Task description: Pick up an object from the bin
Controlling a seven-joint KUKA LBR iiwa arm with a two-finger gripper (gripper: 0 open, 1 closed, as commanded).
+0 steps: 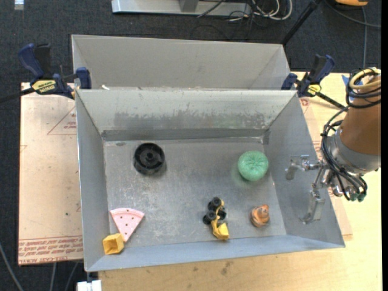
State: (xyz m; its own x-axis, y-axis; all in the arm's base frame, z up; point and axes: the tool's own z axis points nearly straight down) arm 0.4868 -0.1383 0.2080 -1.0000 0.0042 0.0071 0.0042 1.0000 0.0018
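My gripper [302, 190] hangs over the bin's sloping right wall, open, with nothing between its fingers. One metal fingertip [291, 168] points left at the height of a green ball [253, 165], which lies a short way to its left on the bin floor. The other fingertip [310, 214] is lower, to the right of a small orange and brown figure [260, 216] near the front wall. A yellow and black toy [216, 219] lies further left along the front.
A black round ring [148, 158] sits at the back left of the floor. A pink watermelon-slice piece [126, 220] and a small yellow block [113, 244] lie in the front left corner. The arm stands outside the right wall.
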